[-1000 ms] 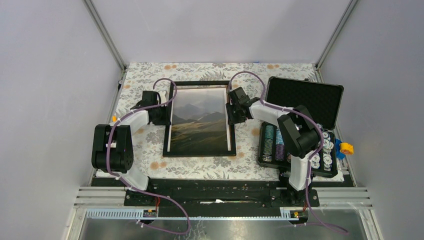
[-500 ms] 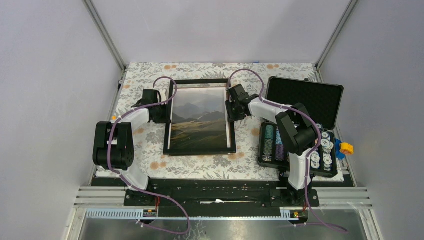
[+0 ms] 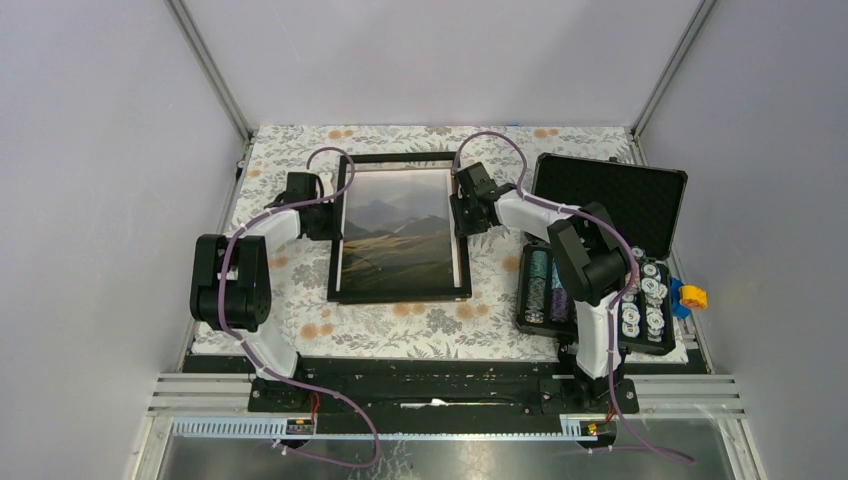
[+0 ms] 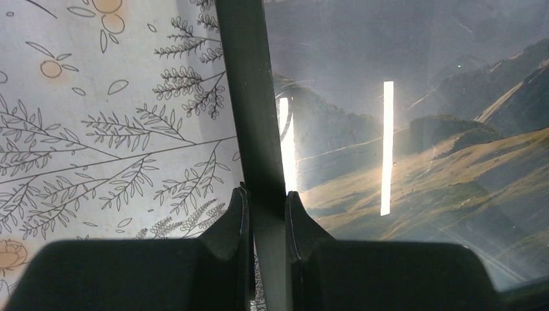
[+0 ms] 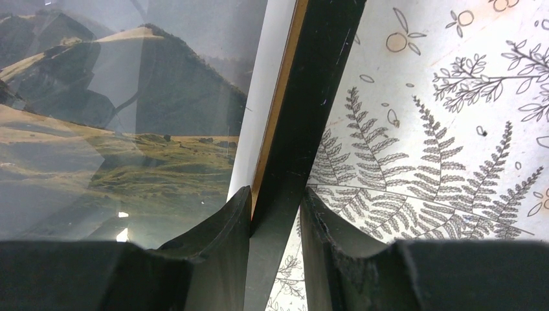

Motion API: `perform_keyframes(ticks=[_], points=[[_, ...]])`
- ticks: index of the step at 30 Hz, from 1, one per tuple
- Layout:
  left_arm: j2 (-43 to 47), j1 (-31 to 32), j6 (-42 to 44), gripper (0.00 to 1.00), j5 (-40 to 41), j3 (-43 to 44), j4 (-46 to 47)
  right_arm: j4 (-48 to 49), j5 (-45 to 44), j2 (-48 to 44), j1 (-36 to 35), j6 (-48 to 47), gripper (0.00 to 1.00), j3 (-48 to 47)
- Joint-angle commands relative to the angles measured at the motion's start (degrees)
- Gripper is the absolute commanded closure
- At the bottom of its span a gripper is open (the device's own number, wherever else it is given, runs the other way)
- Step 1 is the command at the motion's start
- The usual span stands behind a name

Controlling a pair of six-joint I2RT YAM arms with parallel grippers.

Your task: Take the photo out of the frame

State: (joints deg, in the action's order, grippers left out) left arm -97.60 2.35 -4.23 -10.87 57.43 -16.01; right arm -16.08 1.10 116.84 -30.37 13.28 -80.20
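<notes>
The black frame (image 3: pixel 400 297) is in the middle of the floral cloth, glass side up, with the mountain photo (image 3: pixel 398 235) behind the glass. My left gripper (image 3: pixel 333 220) is shut on the frame's left rail (image 4: pixel 249 97); in the left wrist view its fingers (image 4: pixel 236 220) pinch the rail, and the photo (image 4: pixel 421 129) shows under glare. My right gripper (image 3: pixel 460 215) is shut on the right rail (image 5: pixel 317 84). In the right wrist view (image 5: pixel 276 201) the photo's white border (image 5: pixel 262 97) and a light wood edge lie just inside the rail.
An open black foam-lined case (image 3: pixel 610 195) with poker chips (image 3: pixel 548 285) stands right of the frame, close to my right arm. An orange object (image 3: pixel 692 296) sits at the table's right edge. Grey walls enclose the table on three sides.
Both grippers have moved toward the back of the table with the frame held between them. The frame's near edge sits farther from the arm bases.
</notes>
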Motion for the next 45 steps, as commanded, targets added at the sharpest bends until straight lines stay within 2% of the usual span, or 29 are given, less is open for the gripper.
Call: perform_keyframes(ticks=[1,3,5,7,8,11,14,15,17,21,26,29,33,38,39,40,45], points=[[-2.0,-0.2,4.5,1.00,1.1,2.8,0.3,0.9,-3.1,1.7,1.7,-4.0,0.90,-3.4],[-2.7,-0.2,5.0,0.90,0.9,3.4,0.2,0.9,-2.8,2.0,2.1,-4.0,0.76,-3.9],[-2.6,-0.2,5.9,0.75,0.7,3.9,-0.4,0.5,-1.5,1.6,2.7,-4.5,0.64,-4.6],[-1.5,-0.2,8.0,0.61,-0.1,4.7,-2.5,-0.9,1.9,0.5,4.2,-5.1,0.46,-5.7],[-0.4,-0.2,9.3,0.54,-0.5,4.9,-3.5,-1.2,2.7,-0.4,4.9,-5.3,0.43,-6.3],[4.8,-0.2,14.3,0.26,-2.3,3.7,-6.0,-1.2,2.7,-4.0,6.0,-5.3,0.43,-7.6],[13.3,-0.3,24.0,0.05,-8.0,1.2,-9.6,-1.2,2.7,-9.5,6.1,-5.3,0.43,-4.8],[15.9,-0.3,28.1,0.02,-10.1,0.1,-11.1,-1.2,2.7,-10.9,6.1,-5.3,0.43,-3.8],[21.1,-0.3,37.1,0.01,-14.2,-2.7,-13.8,-1.2,2.7,-12.2,6.0,-5.3,0.43,-2.3],[28.9,-0.2,56.5,0.01,-14.3,-8.9,-17.6,-1.2,2.7,-12.3,6.1,-5.3,0.43,-1.2],[32.2,-0.2,66.0,0.03,-10.9,-15.1,-21.4,-1.2,2.7,-12.5,6.1,-5.3,0.43,1.5],[33.8,-0.3,66.2,0.03,-9.6,-19.2,-18.5,-1.2,2.7,-12.1,6.2,-5.3,0.43,2.1],[32.0,-0.3,62.6,0.05,-13.0,-20.8,-18.5,-1.2,2.7,-11.5,6.4,-5.3,0.43,2.5],[36.7,-0.2,66.0,0.03,-12.0,-28.9,-8.6,-1.2,0.8,-11.4,6.7,-5.3,0.43,2.5],[37.5,-0.2,67.8,0.03,-11.9,-30.2,-7.7,-1.2,22.6,-11.3,6.8,-5.3,0.43,2.4],[38.0,0.0,69.4,0.02,-11.5,-31.2,-7.0,-1.2,25.2,-11.3,6.7,-5.3,0.43,2.5],[37.6,0.2,70.5,0.03,-10.5,-32.6,-4.3,-1.2,25.4,-11.0,6.8,-5.3,0.43,2.6]])
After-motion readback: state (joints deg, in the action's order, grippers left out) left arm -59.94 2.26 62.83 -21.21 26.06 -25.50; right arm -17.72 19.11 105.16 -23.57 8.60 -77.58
